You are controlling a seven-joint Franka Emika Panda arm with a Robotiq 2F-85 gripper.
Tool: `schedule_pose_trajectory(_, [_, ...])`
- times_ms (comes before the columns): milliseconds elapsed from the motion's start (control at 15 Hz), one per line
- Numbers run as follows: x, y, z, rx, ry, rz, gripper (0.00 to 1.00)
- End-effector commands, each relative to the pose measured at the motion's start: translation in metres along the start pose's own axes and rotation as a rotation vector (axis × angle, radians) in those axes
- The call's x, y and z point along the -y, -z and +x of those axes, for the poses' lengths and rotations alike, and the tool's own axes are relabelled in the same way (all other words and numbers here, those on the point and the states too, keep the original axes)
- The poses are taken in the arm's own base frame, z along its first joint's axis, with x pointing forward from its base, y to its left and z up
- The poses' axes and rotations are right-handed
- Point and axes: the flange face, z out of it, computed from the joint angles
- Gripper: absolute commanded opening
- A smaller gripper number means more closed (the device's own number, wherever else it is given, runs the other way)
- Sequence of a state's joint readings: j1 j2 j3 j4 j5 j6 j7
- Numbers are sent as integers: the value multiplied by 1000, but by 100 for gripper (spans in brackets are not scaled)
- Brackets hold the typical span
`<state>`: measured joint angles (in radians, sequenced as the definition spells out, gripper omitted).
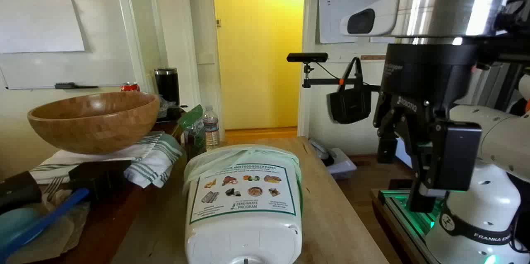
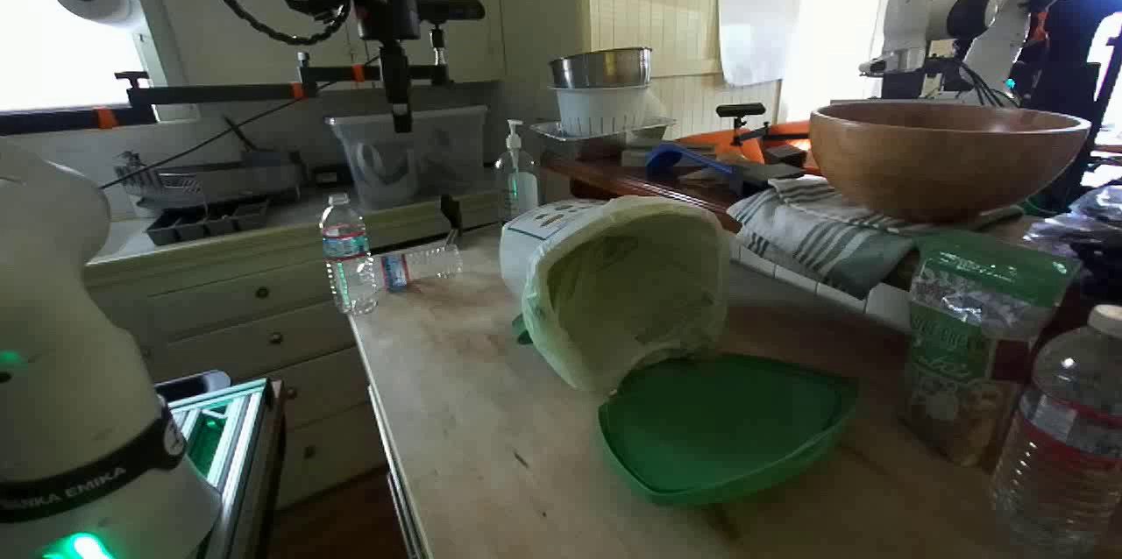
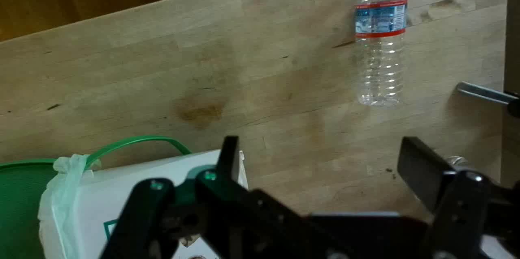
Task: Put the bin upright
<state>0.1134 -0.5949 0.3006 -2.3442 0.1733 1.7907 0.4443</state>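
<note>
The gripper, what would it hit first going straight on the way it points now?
Probably the table, seen between the open fingers in the wrist view; possibly the bin, which one finger overlaps there. Depth is unclear.

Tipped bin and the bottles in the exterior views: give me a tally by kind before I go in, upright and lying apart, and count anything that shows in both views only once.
Tipped bin: 1
Upright water bottles: 2
Lying water bottle: 1
Pump bottle: 1
Total: 5
</note>
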Motion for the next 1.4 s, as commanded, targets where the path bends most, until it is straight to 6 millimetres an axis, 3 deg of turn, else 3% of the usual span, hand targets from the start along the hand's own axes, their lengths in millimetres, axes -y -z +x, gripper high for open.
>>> schedule_pose_trajectory(0, [0, 1, 0, 1, 0, -1, 100])
schedule_pose_trajectory(400, [0, 1, 0, 1, 0, -1, 100])
schedule_pose_trajectory(467, [-7, 5, 6, -26, -26, -2, 100])
schedule_pose_trajectory(867, [-76, 31, 46, -176, -135, 48, 100])
schedule_pose_trajectory(1333, [-141, 22, 83, -114, -54, 206, 100])
